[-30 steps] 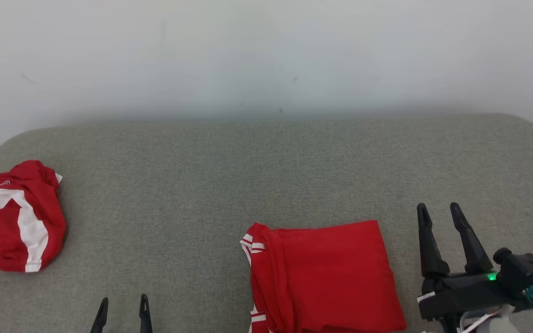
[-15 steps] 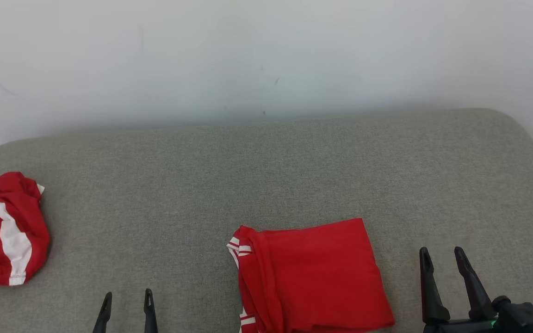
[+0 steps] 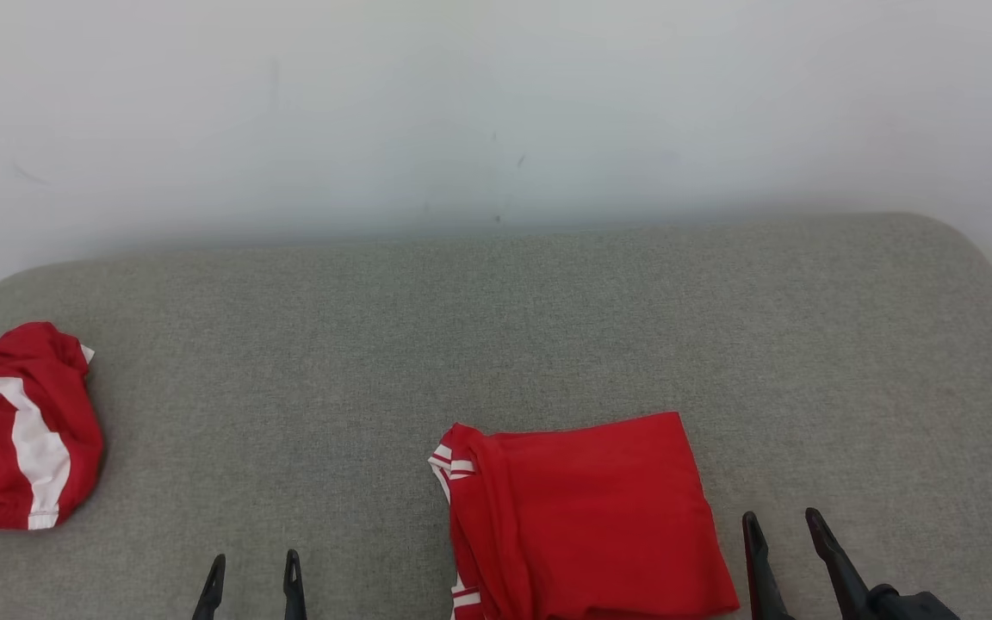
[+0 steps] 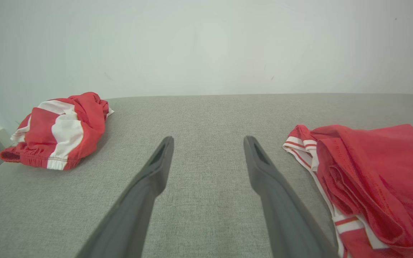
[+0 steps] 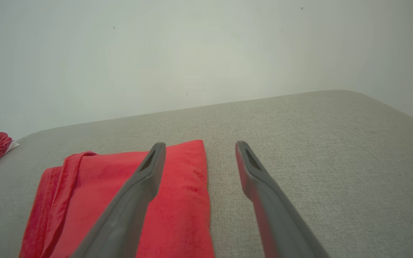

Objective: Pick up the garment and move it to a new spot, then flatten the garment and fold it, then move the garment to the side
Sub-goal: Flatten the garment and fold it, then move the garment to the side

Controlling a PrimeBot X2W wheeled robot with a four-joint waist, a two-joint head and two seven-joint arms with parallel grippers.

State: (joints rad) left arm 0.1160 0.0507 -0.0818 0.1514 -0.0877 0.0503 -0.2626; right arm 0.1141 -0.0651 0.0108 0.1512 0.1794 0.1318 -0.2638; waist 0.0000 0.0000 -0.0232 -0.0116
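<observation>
- The left gripper comes up from the near edge of the grey cushion, left of the middle. Its two dark fingers point toward the far edge and just the upper parts of them show in the head view.
- In the left wrist view the left gripper has its fingers spread wide, with bare grey fabric between and beneath them. It holds nothing and touches no cloth.
- The right gripper rises from the near edge toward the right. Its fingers lean slightly to the left, and part of its dark body shows at the bottom edge of the head view.
- In the right wrist view the right gripper is also spread wide and holds nothing. Its left finger lies over the folded cloth in that view, while its right finger is over bare cushion. The finger does not touch the cloth.
- The folded red garment lies flat at the near edge of the cushion, about the middle, between the two grippers and nearer the right one. White-striped trim shows along its left side, and its right side is a straight, smooth edge.
- A crumpled red and white garment sits in a heap at the cushion's left edge, well apart from the folded one.
- A pale wall stands behind the cushion's far edge.
</observation>
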